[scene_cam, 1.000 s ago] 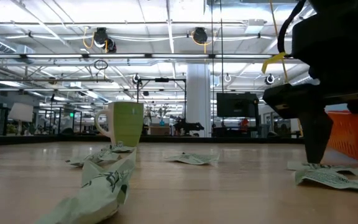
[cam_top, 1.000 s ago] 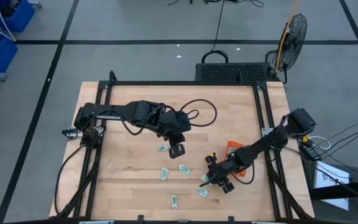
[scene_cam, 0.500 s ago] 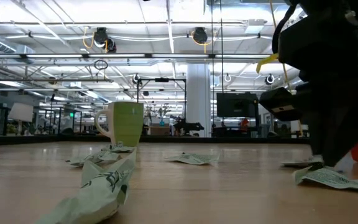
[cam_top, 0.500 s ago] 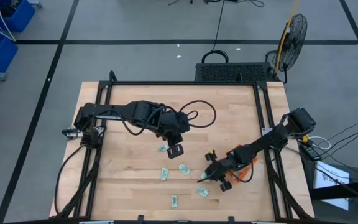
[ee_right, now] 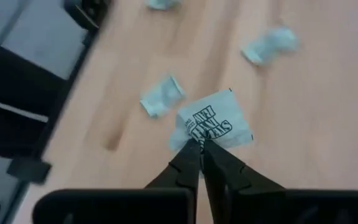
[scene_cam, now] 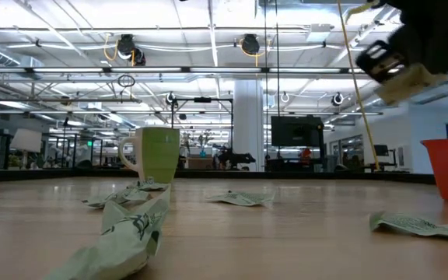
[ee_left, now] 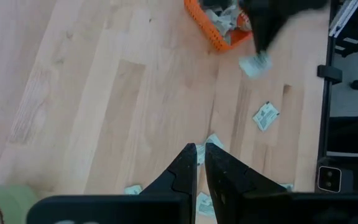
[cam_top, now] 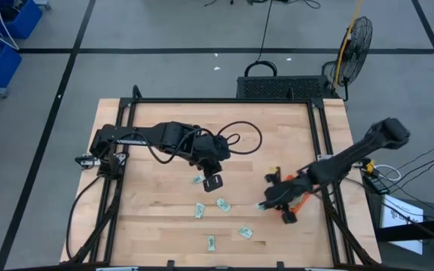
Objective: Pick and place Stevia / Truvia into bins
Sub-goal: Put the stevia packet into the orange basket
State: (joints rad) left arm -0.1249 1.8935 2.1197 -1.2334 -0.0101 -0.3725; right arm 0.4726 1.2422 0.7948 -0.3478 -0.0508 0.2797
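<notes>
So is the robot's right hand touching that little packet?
Touching. The right wrist view shows the right gripper with its fingers pinched shut on the packet corner.

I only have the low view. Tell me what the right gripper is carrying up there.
Observer: The right gripper is shut on one Stevia packet, pinched by its edge.
Operator: Give me the bin's contents; I see only its side.
Observer: The left wrist view shows several packets already lying inside the orange bin.
Operator: Report the left arm.
Observer: The left gripper hangs above the table's middle, holding nothing, with a loose packet just past its tips.
</notes>
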